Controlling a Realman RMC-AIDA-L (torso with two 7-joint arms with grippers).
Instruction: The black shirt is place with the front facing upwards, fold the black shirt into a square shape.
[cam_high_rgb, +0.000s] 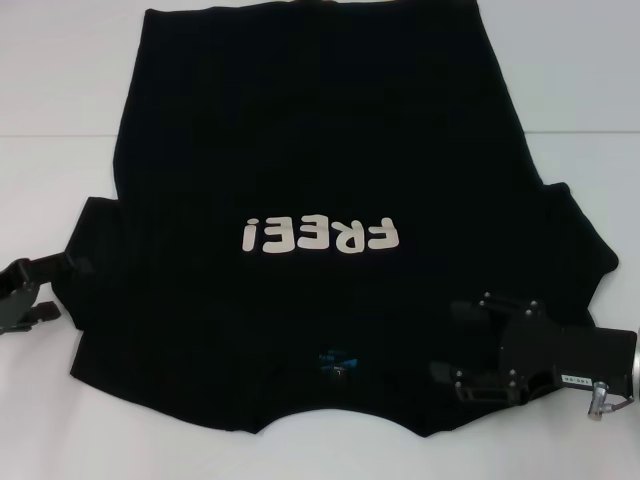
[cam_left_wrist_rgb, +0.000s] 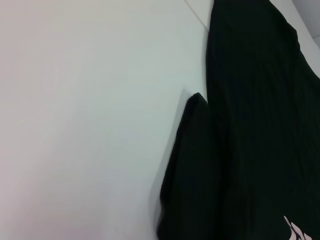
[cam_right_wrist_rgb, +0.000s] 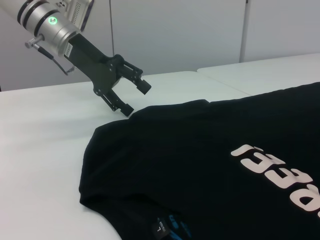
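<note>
Black shirt (cam_high_rgb: 320, 160) lies flat, print up, on a plain white table (cam_high_rgb: 60, 100). Left gripper (cam_right_wrist_rgb: 131, 95) gapes wide by its sleeve; right gripper (cam_high_rgb: 452, 340) spread open over the shoulder. Pale wall panels (cam_right_wrist_rgb: 175, 35) behind.

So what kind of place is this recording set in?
Probably a lab or test room: plain white tables, bare pale wall panels, only the black shirt and the two pincers by it.

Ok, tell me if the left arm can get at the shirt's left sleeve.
Probably yes: the left gripper, jaws open, hangs just beside the black shirt's sleeve edge, nothing between.
</note>
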